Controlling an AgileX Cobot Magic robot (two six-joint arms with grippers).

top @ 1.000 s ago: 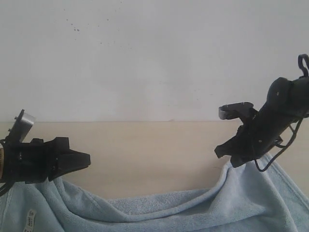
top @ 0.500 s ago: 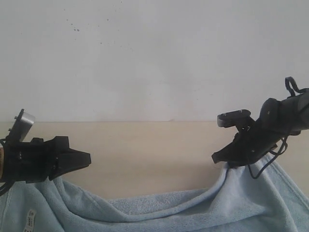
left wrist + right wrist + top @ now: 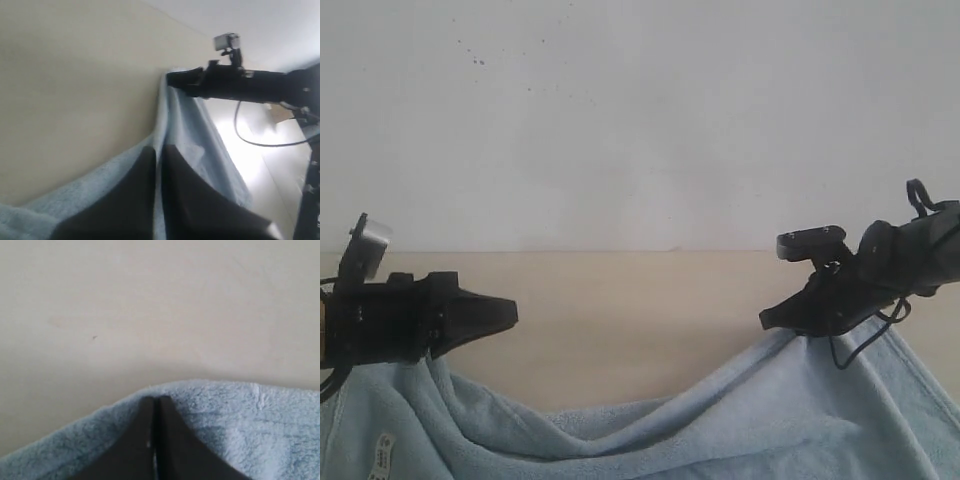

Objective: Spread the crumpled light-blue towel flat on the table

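Observation:
The light-blue towel (image 3: 720, 420) hangs between my two grippers over the beige table (image 3: 640, 320), its far edge sagging in the middle. My left gripper (image 3: 505, 315) is shut on the towel's left far edge; in its wrist view the towel (image 3: 185, 130) runs between the dark fingers (image 3: 130, 200) toward the other arm. My right gripper (image 3: 768, 320) is shut on the right far edge, and its wrist view shows the fluffy towel (image 3: 240, 425) pinched at the closed gripper tip (image 3: 154, 401). A small white tag (image 3: 384, 455) shows near the towel's left corner.
A white wall (image 3: 640, 120) rises behind the table's far edge. Bare table lies between the grippers and beyond the towel's sagging edge. The right arm's cable (image 3: 860, 345) loops above the towel.
The right gripper has lowered and levelled, pulling its towel edge flatter. The left gripper has shifted slightly right and up, and the towel between them is tauter.

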